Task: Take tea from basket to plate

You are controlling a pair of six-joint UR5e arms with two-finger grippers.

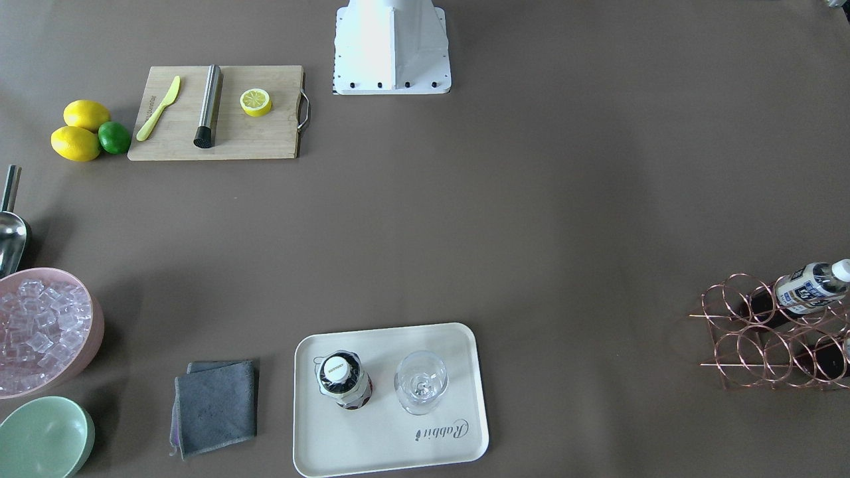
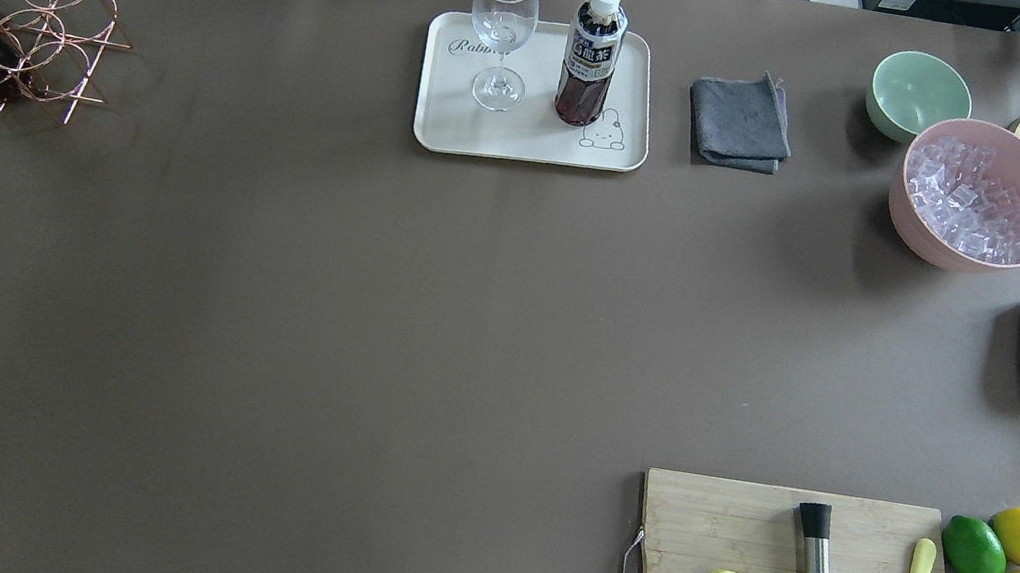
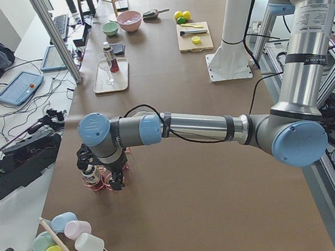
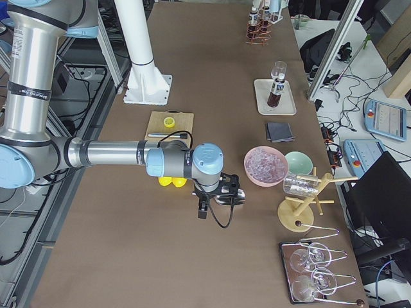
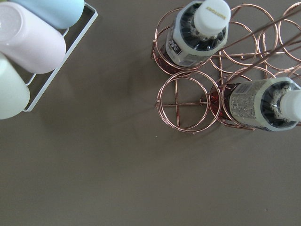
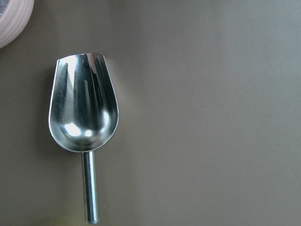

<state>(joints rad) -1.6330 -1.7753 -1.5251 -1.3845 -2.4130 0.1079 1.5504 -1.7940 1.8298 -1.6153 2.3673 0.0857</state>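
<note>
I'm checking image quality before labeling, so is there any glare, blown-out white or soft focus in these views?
Right wrist view: bright glare spots on the scoop, otherwise sharp. Front-facing view: the robot base is nearly blown out white. Left wrist view: the bottle at the right edge goes soft toward its cap. Overhead view: even light, only a soft shadow beside the ice bowl.

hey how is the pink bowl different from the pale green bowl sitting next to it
The round pink bowl is filled with clear ice cubes; the round pale green bowl is empty. The pink bowl is clearly wider than the green one. Both are plain, round and open side up, and they sit close together on the brown table.
</note>
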